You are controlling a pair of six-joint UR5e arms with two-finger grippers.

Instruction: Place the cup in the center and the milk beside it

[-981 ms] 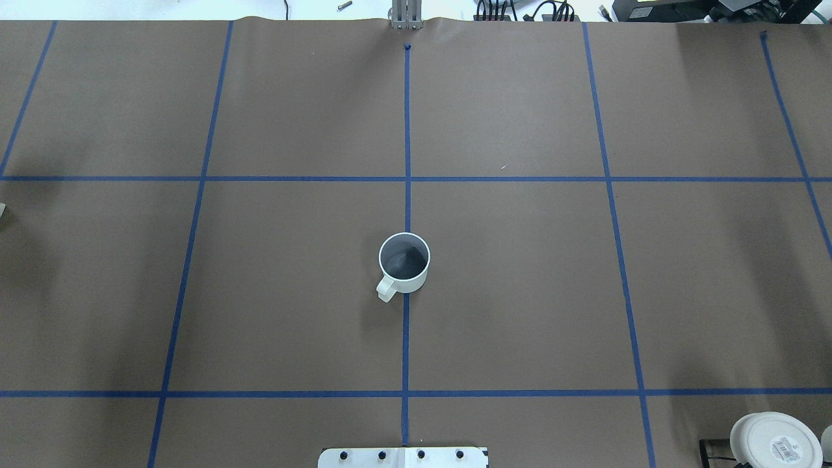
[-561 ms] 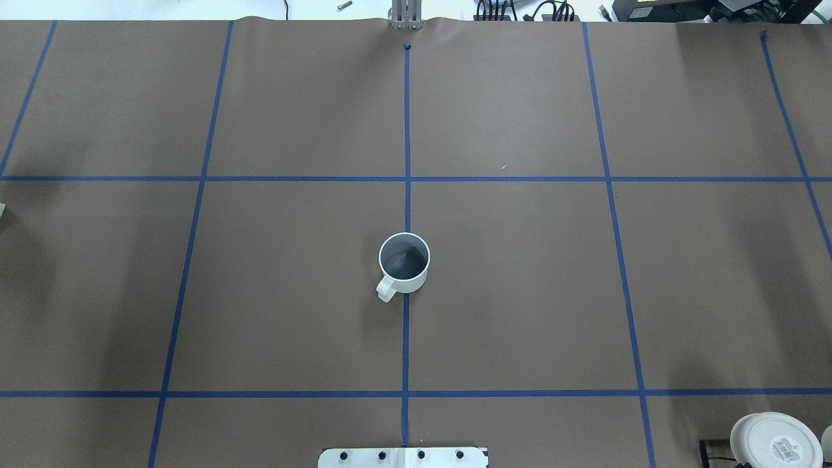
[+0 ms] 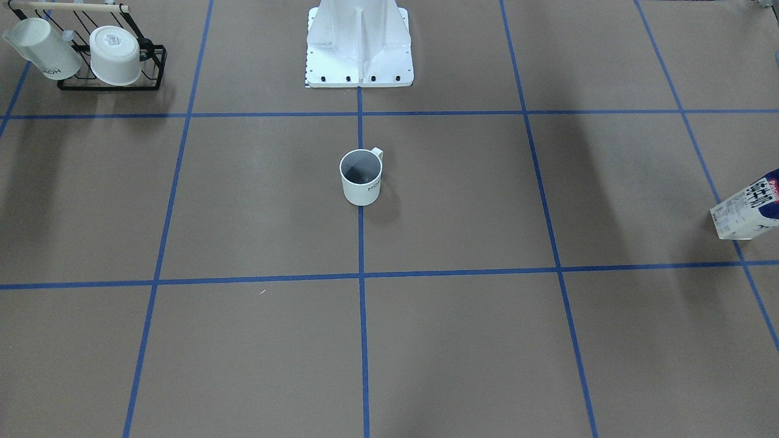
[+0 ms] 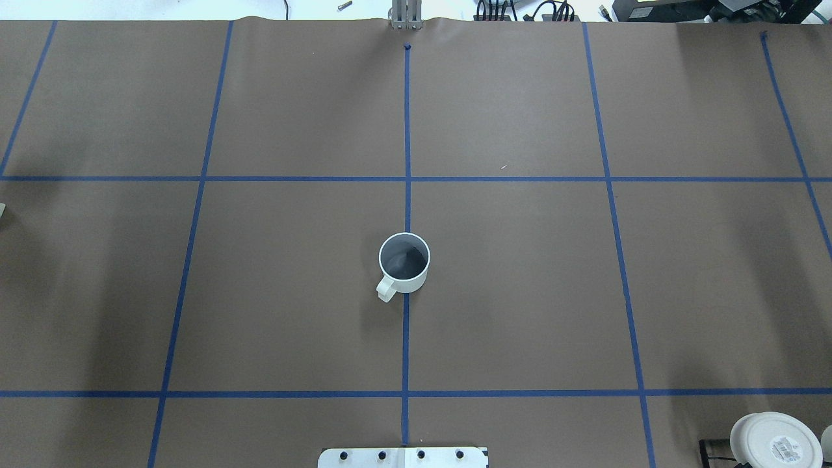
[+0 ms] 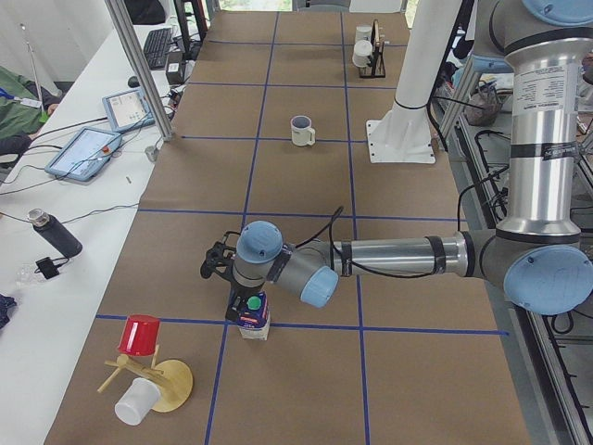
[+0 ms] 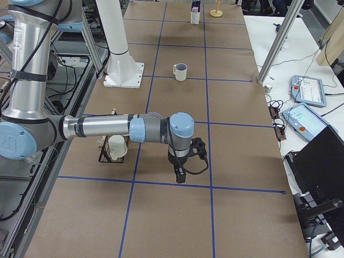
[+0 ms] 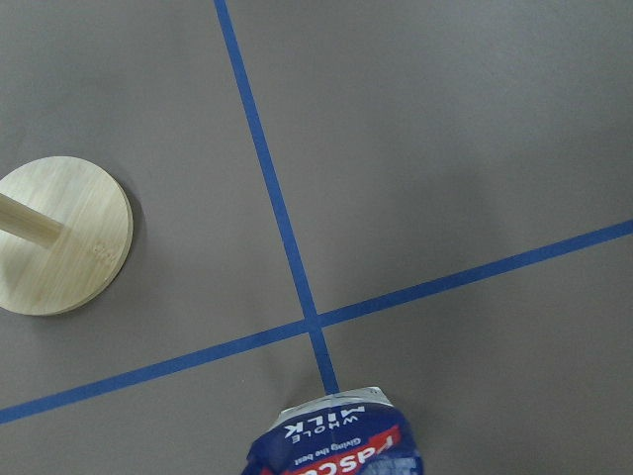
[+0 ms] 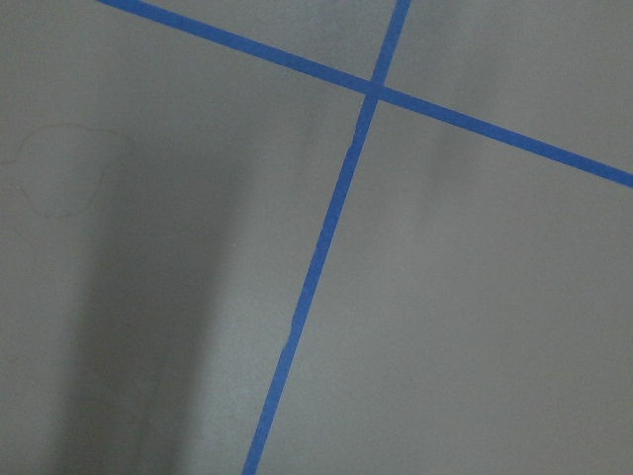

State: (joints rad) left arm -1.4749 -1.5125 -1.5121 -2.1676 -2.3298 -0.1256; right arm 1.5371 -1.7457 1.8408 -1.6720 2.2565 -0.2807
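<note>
The white handled cup (image 4: pixel 403 263) stands upright on the central blue tape line, at the middle of the brown surface; it also shows in the front view (image 3: pixel 361 176). The milk carton (image 5: pixel 252 313) stands far out on my left side, at the front view's right edge (image 3: pixel 748 207). Its top shows at the bottom of the left wrist view (image 7: pixel 341 440). My left gripper (image 5: pixel 217 264) hovers just above and beside the carton; it is open. My right gripper (image 6: pixel 180 173) points down at bare surface on the far right; I cannot tell its state.
A black wire rack (image 3: pixel 103 55) with white cups (image 6: pixel 115 148) stands near my right arm. A wooden cup stand (image 5: pixel 148 380) with a red cup sits beyond the carton; its base shows in the left wrist view (image 7: pixel 59 233). The robot's base plate (image 3: pixel 359 67) lies behind the cup.
</note>
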